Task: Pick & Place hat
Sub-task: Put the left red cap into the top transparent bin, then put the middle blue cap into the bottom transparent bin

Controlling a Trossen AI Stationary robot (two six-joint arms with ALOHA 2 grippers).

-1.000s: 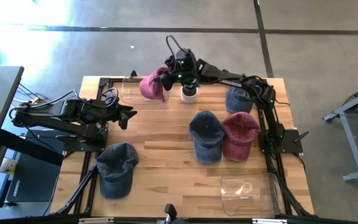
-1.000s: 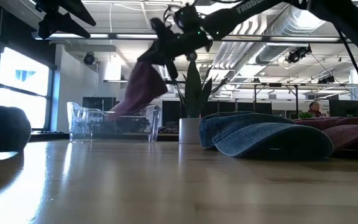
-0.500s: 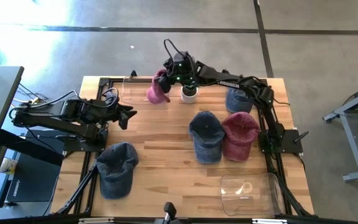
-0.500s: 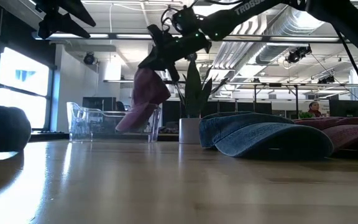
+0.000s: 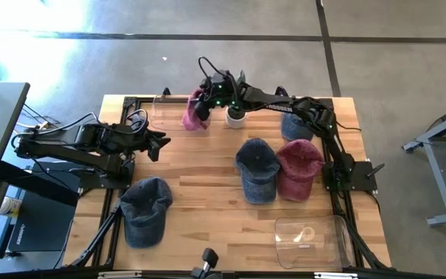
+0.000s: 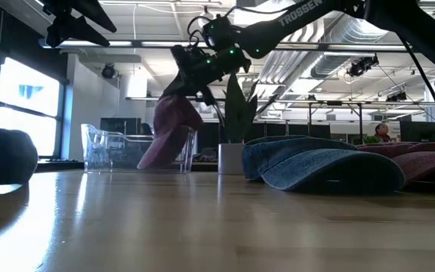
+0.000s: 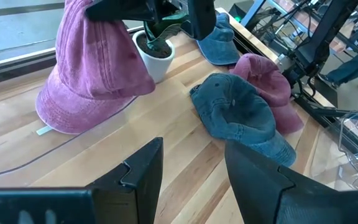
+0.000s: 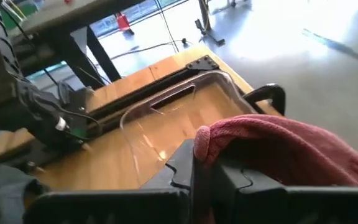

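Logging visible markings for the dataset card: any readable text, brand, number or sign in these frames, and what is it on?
"TROSSEN", white letters on the right arm's dark link, low view.
No lettering can be read on the pink hat in the right gripper, on the other hats, or on the clear bin.
Left gripper: no marking in view.
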